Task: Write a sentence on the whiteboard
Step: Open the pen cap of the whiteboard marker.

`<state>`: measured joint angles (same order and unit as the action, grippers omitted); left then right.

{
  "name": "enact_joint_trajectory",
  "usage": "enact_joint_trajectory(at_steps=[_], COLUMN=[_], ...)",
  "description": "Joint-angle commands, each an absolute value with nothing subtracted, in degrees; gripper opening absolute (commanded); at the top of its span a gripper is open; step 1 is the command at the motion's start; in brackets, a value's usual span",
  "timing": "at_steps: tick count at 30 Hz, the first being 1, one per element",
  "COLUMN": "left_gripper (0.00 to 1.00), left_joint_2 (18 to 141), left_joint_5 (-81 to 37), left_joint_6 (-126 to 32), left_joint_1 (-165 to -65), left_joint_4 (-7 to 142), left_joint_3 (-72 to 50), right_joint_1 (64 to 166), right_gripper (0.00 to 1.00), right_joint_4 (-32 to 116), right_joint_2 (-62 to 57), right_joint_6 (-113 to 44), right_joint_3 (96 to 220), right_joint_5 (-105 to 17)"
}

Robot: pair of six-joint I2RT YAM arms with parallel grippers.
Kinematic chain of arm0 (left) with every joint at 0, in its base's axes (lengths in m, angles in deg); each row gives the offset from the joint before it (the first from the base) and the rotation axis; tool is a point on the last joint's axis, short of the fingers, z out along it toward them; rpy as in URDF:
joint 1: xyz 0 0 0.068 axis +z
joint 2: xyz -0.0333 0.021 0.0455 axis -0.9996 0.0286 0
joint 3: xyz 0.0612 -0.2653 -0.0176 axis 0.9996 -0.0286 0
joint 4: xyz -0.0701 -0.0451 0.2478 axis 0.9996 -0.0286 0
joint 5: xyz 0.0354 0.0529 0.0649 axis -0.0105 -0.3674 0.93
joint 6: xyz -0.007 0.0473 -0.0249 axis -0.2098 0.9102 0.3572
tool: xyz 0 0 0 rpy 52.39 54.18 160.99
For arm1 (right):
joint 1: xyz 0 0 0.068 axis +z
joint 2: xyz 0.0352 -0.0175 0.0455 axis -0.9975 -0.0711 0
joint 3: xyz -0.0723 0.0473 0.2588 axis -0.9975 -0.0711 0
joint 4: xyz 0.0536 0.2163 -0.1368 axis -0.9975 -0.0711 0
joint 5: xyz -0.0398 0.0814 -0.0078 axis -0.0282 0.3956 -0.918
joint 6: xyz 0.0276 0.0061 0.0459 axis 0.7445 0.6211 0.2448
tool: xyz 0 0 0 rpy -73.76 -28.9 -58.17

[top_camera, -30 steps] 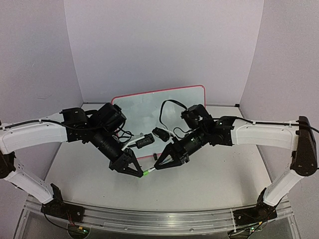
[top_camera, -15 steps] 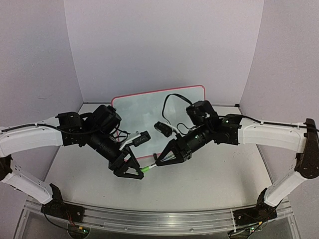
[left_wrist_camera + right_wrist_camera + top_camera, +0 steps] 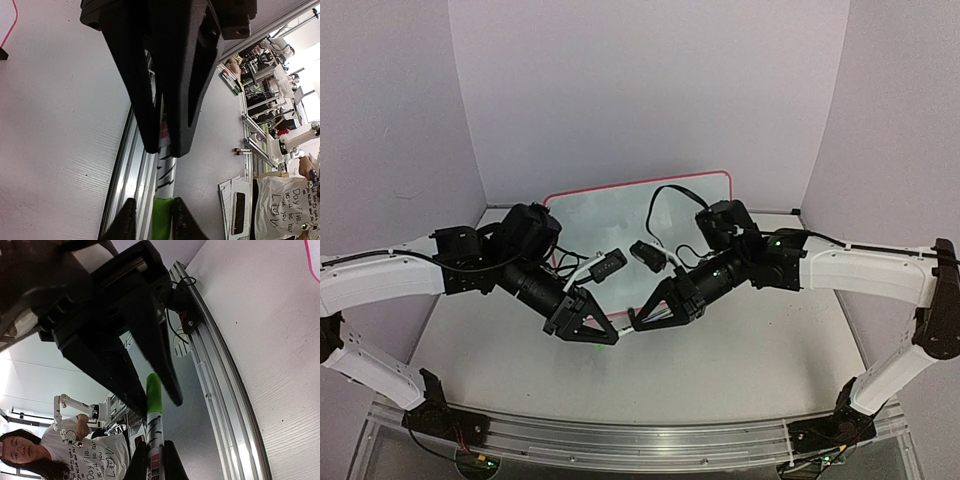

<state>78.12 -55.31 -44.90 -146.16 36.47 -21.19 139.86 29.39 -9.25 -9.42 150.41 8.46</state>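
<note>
While the pink-rimmed white rectangular whiteboard point(image 3: 610, 215) stands far centre, just nearer the right gripper point(image 3: 635, 325) clamps a white plastic marker point(image 3: 155, 432) and the left gripper point(image 3: 612, 338) is open around its green cap point(image 3: 162, 215).

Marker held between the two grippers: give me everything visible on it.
A white-barrelled, plastic-looking marker with a green cap, plus black print and a red label band on the barrel. The cap is on, so the nib is hidden. It is held in the air in front of the pink-rimmed whiteboard, bridging both arms: the right gripper is shut on the barrel and the left gripper is open around the cap. Nothing else touches it.
</note>
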Motion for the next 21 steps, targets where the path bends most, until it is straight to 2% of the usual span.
enact_joint_trajectory(at_steps=[1,15,21], left_gripper=[0.01,0.0,0.0], left_joint_2=[77.0,72.94,71.66], left_joint_5=[-57.36,-56.1,-53.47], left_joint_6=[-45.45,-44.02,-43.96], left_joint_1=[-145.93,-145.62,-144.79], left_joint_4=[38.23,33.52,32.87], left_joint_3=[-22.98,-25.17,-26.14], right_joint_1=[140.13,128.77,125.9], right_gripper=[0.0,0.0,0.0], right_joint_4=[31.47,30.94,27.05], right_joint_2=[-7.12,-1.11,3.77], right_joint_6=[-10.98,-15.37,-16.75], right_joint_3=[150.11,144.29,143.42], right_joint_5=[8.79,20.1,17.6])
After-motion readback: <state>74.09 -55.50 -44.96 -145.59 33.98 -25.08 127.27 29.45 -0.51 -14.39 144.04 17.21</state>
